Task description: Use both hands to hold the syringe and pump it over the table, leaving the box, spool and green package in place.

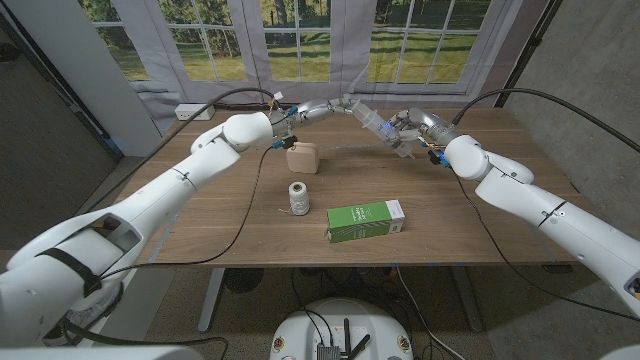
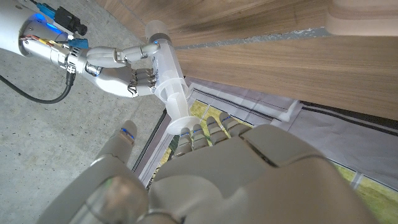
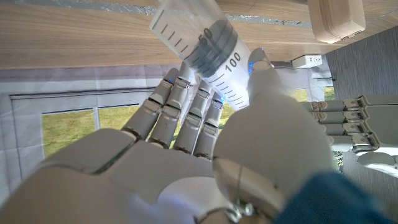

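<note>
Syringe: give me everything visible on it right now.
The syringe is clear plastic with black graduations reading 50 and 100 and a dark plunger seal inside. It is held tilted above the table's far side. The right robot hand grips the barrel; the left robot hand is at the round plunger flange end.

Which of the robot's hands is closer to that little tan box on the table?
The left robot hand. It hangs just behind the box, at the syringe's plunger end. The right robot hand grips the barrel farther off to the side.

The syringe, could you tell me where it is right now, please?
In the head view the syringe is held above the table's far edge, between the left hand and right hand, beyond the box.
</note>
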You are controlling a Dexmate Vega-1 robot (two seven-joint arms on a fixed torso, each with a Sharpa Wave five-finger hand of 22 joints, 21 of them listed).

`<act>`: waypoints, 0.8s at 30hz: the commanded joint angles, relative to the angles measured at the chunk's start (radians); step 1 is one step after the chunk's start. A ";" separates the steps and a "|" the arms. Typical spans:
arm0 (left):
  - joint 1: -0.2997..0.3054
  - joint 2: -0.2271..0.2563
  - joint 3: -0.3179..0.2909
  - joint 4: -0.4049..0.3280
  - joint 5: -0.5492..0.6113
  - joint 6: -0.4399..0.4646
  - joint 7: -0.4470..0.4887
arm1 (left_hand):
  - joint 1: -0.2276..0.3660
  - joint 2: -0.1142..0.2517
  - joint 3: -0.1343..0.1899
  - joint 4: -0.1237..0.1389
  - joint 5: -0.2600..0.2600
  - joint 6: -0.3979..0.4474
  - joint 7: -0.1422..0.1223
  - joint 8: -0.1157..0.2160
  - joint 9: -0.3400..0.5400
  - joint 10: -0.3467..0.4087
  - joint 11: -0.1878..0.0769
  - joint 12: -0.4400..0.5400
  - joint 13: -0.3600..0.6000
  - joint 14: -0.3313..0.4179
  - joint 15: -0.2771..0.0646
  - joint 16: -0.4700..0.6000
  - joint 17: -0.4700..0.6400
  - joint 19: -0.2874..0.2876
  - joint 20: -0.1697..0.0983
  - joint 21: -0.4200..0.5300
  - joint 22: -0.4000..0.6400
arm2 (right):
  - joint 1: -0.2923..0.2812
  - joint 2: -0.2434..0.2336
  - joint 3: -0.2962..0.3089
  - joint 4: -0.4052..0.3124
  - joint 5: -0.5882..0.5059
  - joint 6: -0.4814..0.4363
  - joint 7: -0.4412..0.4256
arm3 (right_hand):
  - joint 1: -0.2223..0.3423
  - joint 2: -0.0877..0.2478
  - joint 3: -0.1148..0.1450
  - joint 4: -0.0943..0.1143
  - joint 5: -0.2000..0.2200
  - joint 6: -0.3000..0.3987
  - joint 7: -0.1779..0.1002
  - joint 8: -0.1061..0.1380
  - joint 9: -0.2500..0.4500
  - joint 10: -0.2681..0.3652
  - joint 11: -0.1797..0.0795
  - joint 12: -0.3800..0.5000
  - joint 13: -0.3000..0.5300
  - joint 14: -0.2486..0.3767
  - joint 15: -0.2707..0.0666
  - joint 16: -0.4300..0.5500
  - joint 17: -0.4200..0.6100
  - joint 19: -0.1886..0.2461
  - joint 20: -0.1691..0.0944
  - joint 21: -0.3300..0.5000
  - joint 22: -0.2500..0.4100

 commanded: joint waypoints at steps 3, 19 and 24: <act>-0.001 -0.011 0.010 0.013 0.005 -0.005 -0.003 | 0.010 0.075 0.005 0.005 -0.002 0.009 0.005 0.003 0.004 0.001 0.001 -0.004 0.001 0.003 -0.049 -0.001 0.001 0.005 -0.025 0.004 0.006 | -0.008 -0.002 0.006 -0.006 0.004 0.004 -0.004 | 0.013 0.118 0.003 0.004 0.009 0.103 -0.091 -0.003 0.000 0.086 -0.077 0.002 0.005 0.012 -0.147 -0.003 0.005 0.003 -0.010 -0.005 0.002; -0.011 -0.031 0.020 0.046 0.008 -0.022 -0.003 | 0.012 0.074 0.004 0.005 -0.002 0.008 0.003 0.002 0.004 0.000 0.001 -0.005 0.001 0.002 -0.049 -0.001 0.001 0.004 -0.025 0.004 0.006 | -0.007 0.001 0.008 -0.008 0.005 0.005 -0.006 | 0.013 0.119 0.002 0.004 0.010 0.103 -0.089 -0.007 0.000 0.088 -0.077 -0.002 0.006 0.013 -0.148 -0.007 0.007 0.003 -0.010 -0.005 0.002; -0.012 -0.034 0.021 0.050 0.007 -0.024 -0.002 | 0.013 0.074 0.004 0.005 -0.002 0.007 0.004 0.002 0.004 0.000 0.001 -0.005 0.001 0.002 -0.048 -0.001 0.001 0.004 -0.025 0.004 0.006 | -0.009 0.000 0.009 -0.011 0.006 0.005 -0.006 | 0.012 0.119 0.001 0.004 0.009 0.104 -0.089 -0.007 0.000 0.089 -0.077 -0.003 0.007 0.015 -0.147 -0.007 0.008 0.004 -0.010 -0.005 0.002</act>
